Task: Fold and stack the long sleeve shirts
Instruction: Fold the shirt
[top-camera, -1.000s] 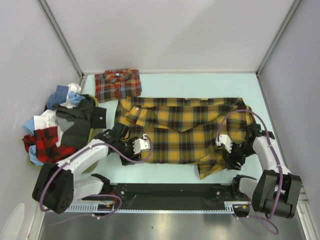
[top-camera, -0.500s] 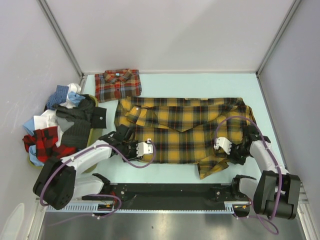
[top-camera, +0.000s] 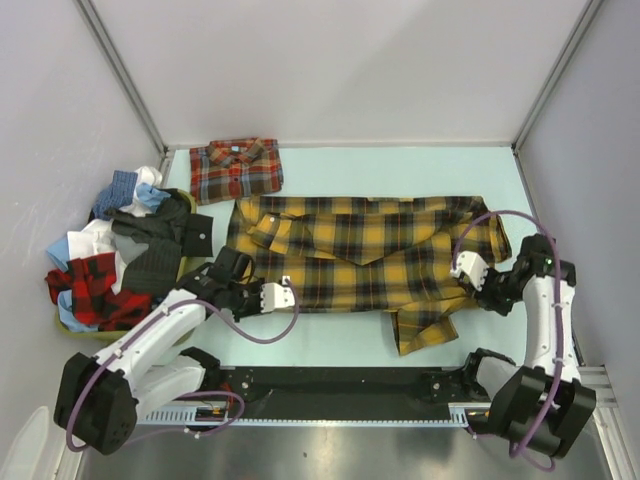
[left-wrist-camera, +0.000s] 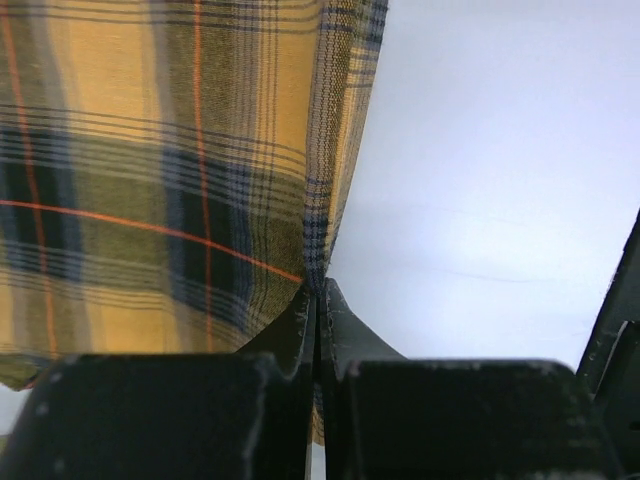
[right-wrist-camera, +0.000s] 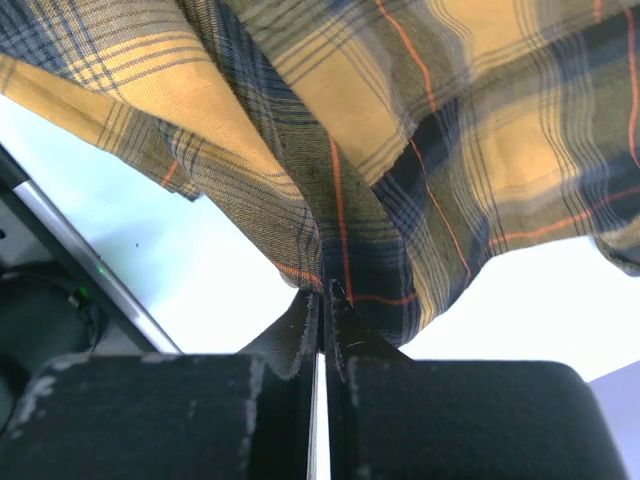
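Observation:
The yellow-and-black plaid long sleeve shirt (top-camera: 370, 255) lies spread across the middle of the table, collar end to the right. My left gripper (top-camera: 250, 290) is shut on the shirt's near left edge; in the left wrist view the fabric (left-wrist-camera: 150, 170) rises from the closed fingertips (left-wrist-camera: 318, 290). At the near right side my right gripper (top-camera: 480, 285) is shut on bunched fabric (right-wrist-camera: 400, 130), which is pinched at its tips (right-wrist-camera: 325, 295). A loose sleeve end (top-camera: 425, 320) trails toward the front. The red-orange plaid shirt (top-camera: 236, 168) lies folded at the back left.
A heap of mixed clothes (top-camera: 110, 255) fills a bin at the left wall. Grey walls close in the table on three sides. The black base rail (top-camera: 340, 385) runs along the front edge.
Both grippers have gone from open to shut on the yellow shirt's near edge. The right arm has swung out to the right and back, pulling that edge up off the table.

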